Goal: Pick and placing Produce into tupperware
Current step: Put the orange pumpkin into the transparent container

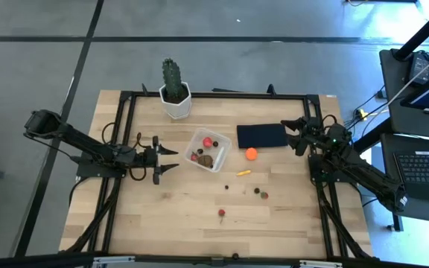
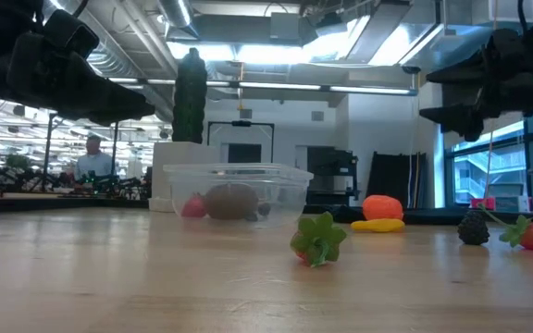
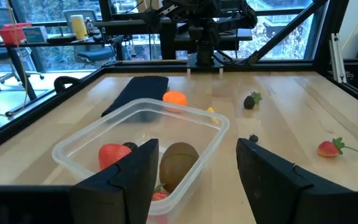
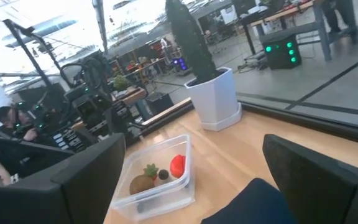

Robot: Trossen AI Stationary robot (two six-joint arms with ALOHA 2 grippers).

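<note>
The clear tupperware [image 1: 207, 150] rests on its base mid-table and holds a red piece [image 3: 114, 155], a brown lump [image 3: 178, 160] and smaller bits. Loose produce lies on the wood to its right and near side: an orange ball [image 1: 252, 154], a yellow sliver [image 1: 243, 173], dark berries [image 1: 258, 190] and a red piece with green leaves [image 1: 221, 214]. My left gripper [image 1: 166, 160] hovers just left of the tupperware, level, open and with nothing between its fingers. My right gripper [image 1: 295, 134] hangs open at the far right, beside the navy rectangle.
A green cactus in a white pot [image 1: 174, 93] stands at the far edge, behind the tupperware. A flat dark navy rectangle [image 1: 261, 135] lies right of the tupperware. A black frame [image 1: 222, 94] runs around the tabletop. Bare wood stretches along the near side.
</note>
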